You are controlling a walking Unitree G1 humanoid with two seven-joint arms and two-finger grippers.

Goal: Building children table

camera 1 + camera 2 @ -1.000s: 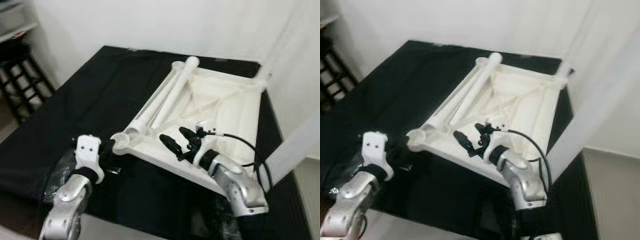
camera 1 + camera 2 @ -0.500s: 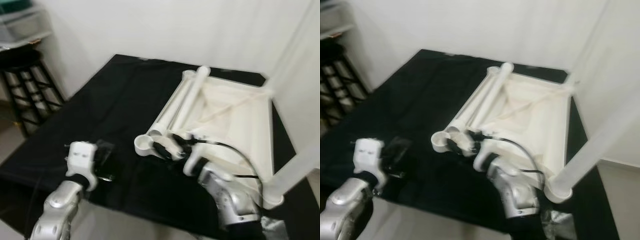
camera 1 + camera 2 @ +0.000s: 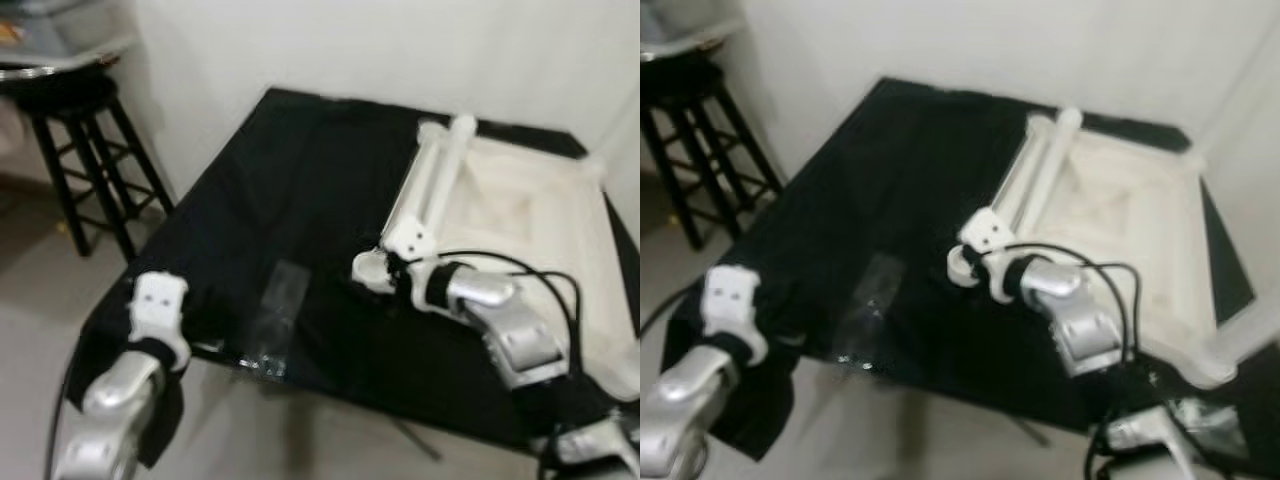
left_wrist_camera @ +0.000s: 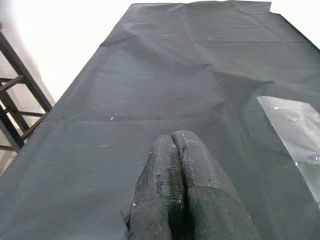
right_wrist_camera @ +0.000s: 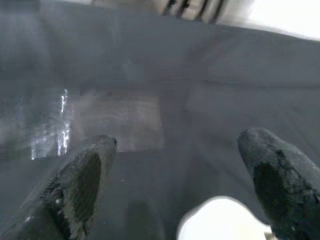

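Note:
A white children's table top (image 3: 530,210) lies upside down on a surface covered with black cloth (image 3: 280,190). Two loose white legs (image 3: 432,185) lie along its left edge. My right gripper (image 3: 385,275) is open at the near left corner socket (image 3: 368,268) of the table. In the right wrist view its fingertips (image 5: 85,175) stand wide apart above the cloth, with the white socket (image 5: 225,220) between them. My left gripper (image 4: 172,145) is shut on nothing, low over the cloth near the front left edge. Another leg (image 3: 1240,335) rises from the near right corner.
A strip of clear tape lies flat on the cloth between the two arms. A black stool (image 3: 80,130) stands on the floor at the far left. A white wall runs behind the table. The cloth's front edge hangs just before my left arm (image 3: 160,305).
The camera has swung left, bringing more of the stool into view. My right gripper went from above the table's underside to its near left corner. My left arm drew back from that corner.

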